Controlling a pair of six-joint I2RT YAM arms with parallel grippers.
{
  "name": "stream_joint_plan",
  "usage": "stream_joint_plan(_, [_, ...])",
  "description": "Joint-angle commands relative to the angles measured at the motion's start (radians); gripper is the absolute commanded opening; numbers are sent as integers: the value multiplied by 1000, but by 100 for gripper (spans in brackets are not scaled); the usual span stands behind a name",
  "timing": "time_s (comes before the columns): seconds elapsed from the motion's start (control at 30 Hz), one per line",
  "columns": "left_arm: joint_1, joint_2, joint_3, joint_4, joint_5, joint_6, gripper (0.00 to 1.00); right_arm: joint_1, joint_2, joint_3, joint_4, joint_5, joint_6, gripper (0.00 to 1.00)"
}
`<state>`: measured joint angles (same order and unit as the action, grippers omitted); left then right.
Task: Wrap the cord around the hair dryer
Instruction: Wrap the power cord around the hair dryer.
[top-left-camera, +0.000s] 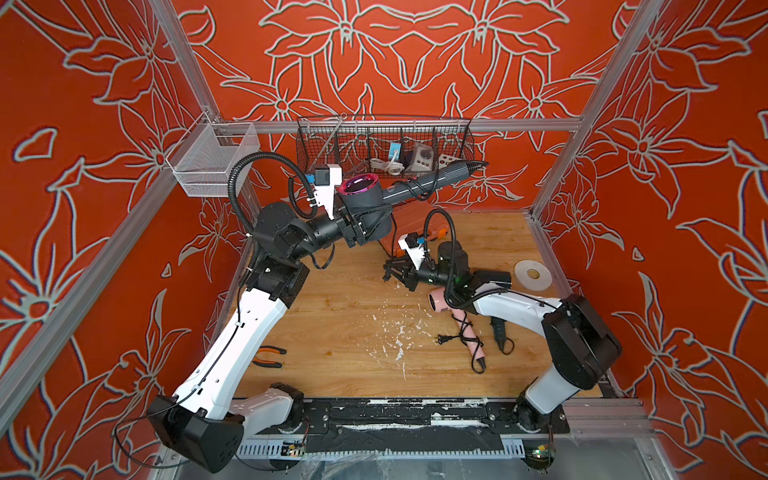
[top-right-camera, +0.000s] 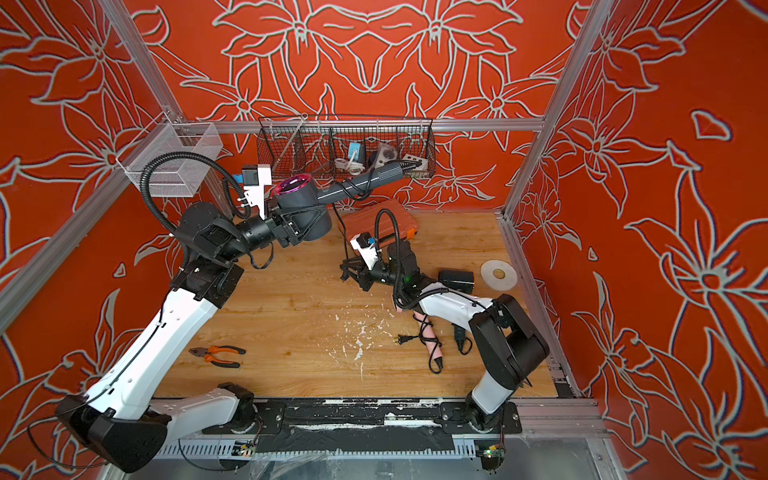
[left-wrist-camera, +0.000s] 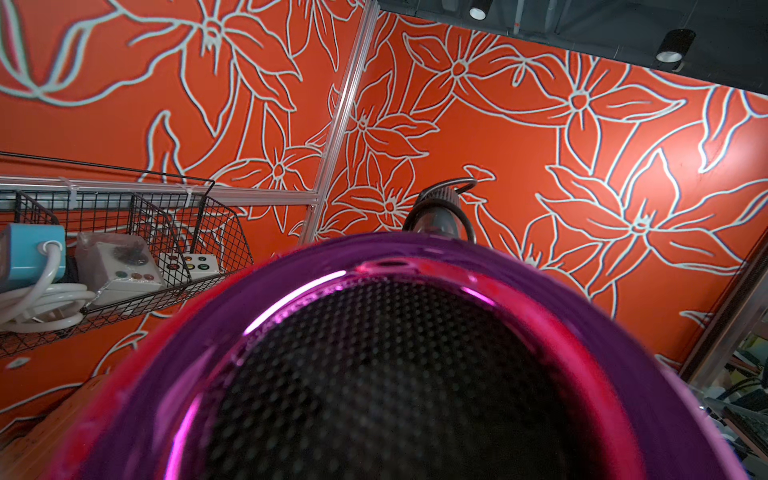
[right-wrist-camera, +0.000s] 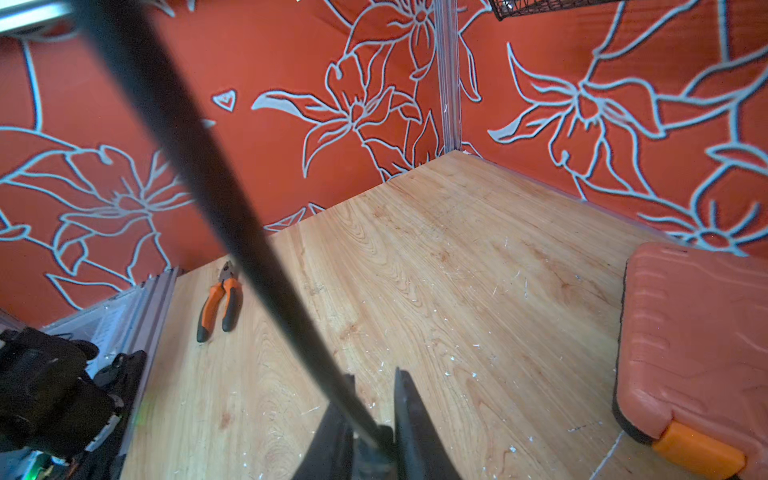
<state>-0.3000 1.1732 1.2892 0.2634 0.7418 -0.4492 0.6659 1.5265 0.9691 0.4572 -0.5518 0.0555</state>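
Left hand (top-left-camera: 376, 220) clamped on the barrel of the grey hair dryer (top-left-camera: 409, 192), which is held raised, well above the counter (top-left-camera: 340, 324). The dryer's magenta-ringed intake (left-wrist-camera: 291, 286) sits just beside this hand's wrist camera. The handle slants up and away from the hand, and its far end reaches the front of the black wire basket (top-left-camera: 384, 141) on the back rail.

The black cord (right-wrist-camera: 199, 166) is looped about the handle in both top views. From there it drops in a straight run to the right hand (top-left-camera: 390, 270), which hangs low, near the counter and below the left hand.

In the right wrist view the cord passes between the fingers (right-wrist-camera: 405, 399) of the right hand (right-wrist-camera: 372, 374). They stand narrow about it, though whether they pinch it cannot be told.

An orange case (top-left-camera: 415, 216) lies just beyond the right hand. A pink dryer (top-left-camera: 442, 299) lies in front and to the right of that hand, partly under its forearm. Orange-handled pliers (right-wrist-camera: 218, 301) rest on the counter, well apart from both hands.
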Motion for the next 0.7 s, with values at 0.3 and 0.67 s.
stream_joint_plan(0.3, [6,-32,46,96,-8,-11,0,-1,37,18,14,52,-2,35])
stream_joint_plan(0.67, [6,-32,48,106,-11,-22,0,2,64,-39,119,-71,107,20])
